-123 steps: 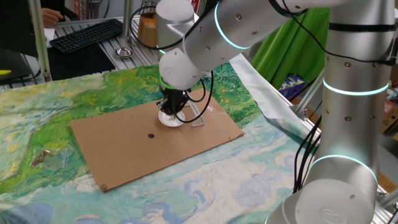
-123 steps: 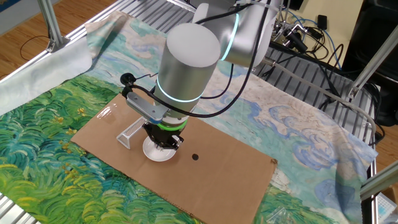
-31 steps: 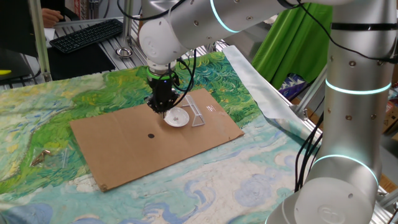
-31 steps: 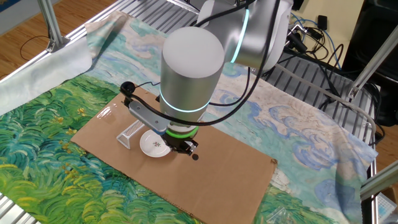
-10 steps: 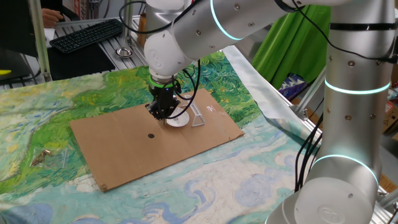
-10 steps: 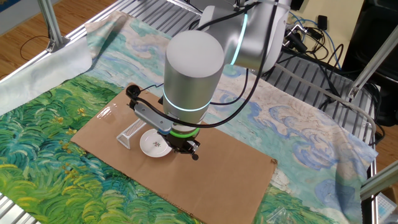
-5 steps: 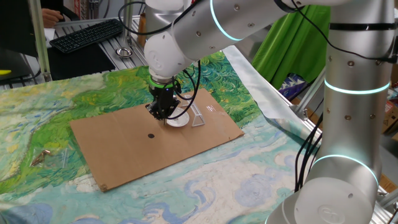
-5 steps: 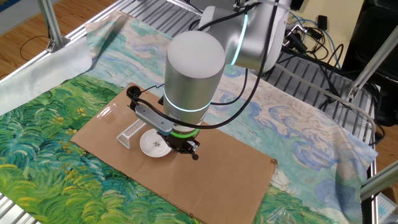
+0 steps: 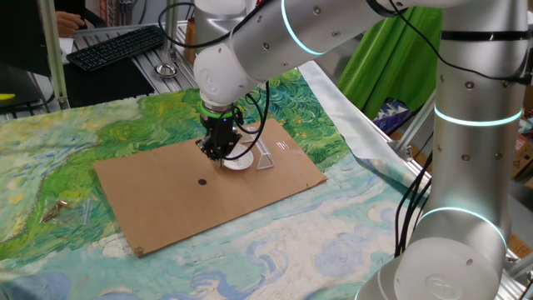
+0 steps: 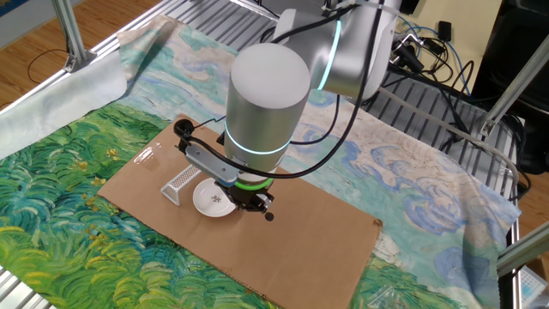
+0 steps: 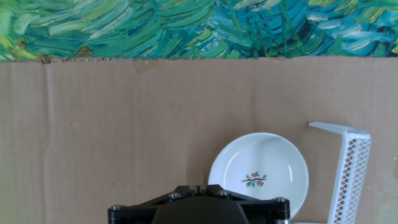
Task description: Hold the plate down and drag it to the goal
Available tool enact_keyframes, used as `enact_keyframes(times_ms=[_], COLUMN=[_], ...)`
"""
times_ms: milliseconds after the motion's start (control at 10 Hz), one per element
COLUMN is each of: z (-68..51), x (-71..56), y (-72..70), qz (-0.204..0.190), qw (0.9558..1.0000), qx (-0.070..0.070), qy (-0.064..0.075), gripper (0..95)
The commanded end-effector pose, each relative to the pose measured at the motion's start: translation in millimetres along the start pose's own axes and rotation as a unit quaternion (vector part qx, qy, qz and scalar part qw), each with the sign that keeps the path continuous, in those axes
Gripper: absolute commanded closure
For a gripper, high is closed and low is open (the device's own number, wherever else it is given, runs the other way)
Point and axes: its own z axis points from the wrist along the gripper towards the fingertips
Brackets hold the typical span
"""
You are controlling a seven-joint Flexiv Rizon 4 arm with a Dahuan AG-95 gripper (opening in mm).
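Observation:
The plate [image 9: 240, 160] is a small white dish with a tiny flower print at its centre, lying on the cardboard sheet [image 9: 166, 200]. It also shows in the other fixed view [image 10: 214, 200] and the hand view [image 11: 258, 175]. The goal [image 9: 266, 156], a white mesh angled bracket, stands right beside the plate [image 10: 178, 183] [image 11: 351, 168]. My gripper [image 9: 218, 154] [image 10: 255, 206] is shut and empty, low over the cardboard at the plate's rim, on the side away from the goal [image 11: 198, 186]. I cannot tell whether it touches the rim.
A small black dot [image 9: 202, 181] marks the cardboard near its middle [image 10: 269, 216]. The cardboard lies on a green-blue painted cloth [image 9: 50, 167]. A keyboard [image 9: 117, 46] and metal frame rails stand behind the table.
Since the earliest frames my gripper has come off the plate's top and stands beside it, and the plate has shifted a little beside the goal. In the last second nothing moved.

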Motion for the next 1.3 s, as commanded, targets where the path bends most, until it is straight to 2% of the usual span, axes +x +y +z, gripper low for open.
enact_keyframes(times_ms=[100, 1300], z=[-0.5, 3.1], x=[-0.1, -1.7], y=[-0.8, -20.0], qz=[-0.001, -0.023], qw=[1.0, 0.9997], qx=[0.002, 0.01], qy=[0.001, -0.002], gripper=[95.0, 95.0])
